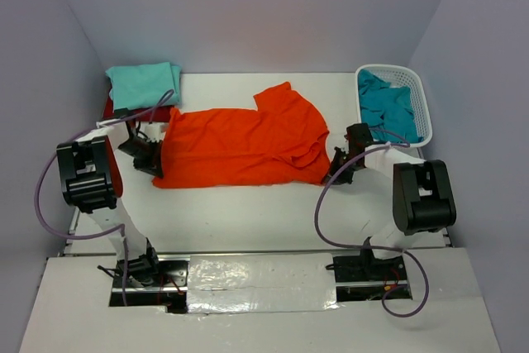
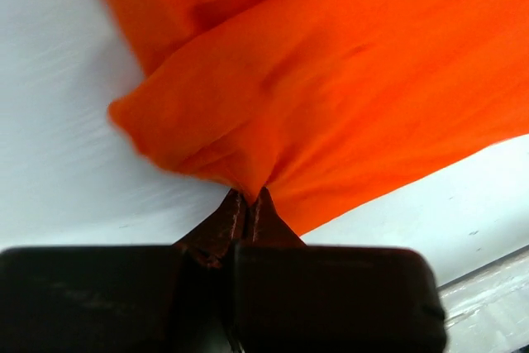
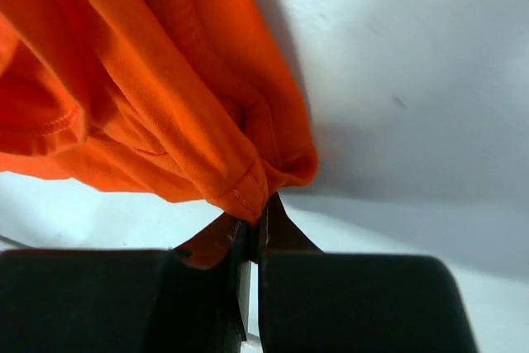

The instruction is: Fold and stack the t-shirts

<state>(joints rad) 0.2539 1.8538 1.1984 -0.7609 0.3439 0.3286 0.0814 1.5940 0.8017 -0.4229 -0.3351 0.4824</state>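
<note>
Orange t-shirt (image 1: pixel 248 142) lies doubled over across the middle of the desk, pinched at both ends. The left gripper (image 2: pixel 248 197) is clamped on its left edge, and the right gripper (image 3: pixel 253 222) is clamped on a bunched fold at its right end. A mint t-shirt (image 1: pixel 142 82) sits folded at the far-left corner. A teal t-shirt (image 1: pixel 388 107) lies in the white basket (image 1: pixel 416 88) at the far-right corner.

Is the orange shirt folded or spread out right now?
Half-folded: the orange shirt lies doubled over in a long band, one sleeve sticking out, with the left claw and right claw pinching opposite ends.
</note>
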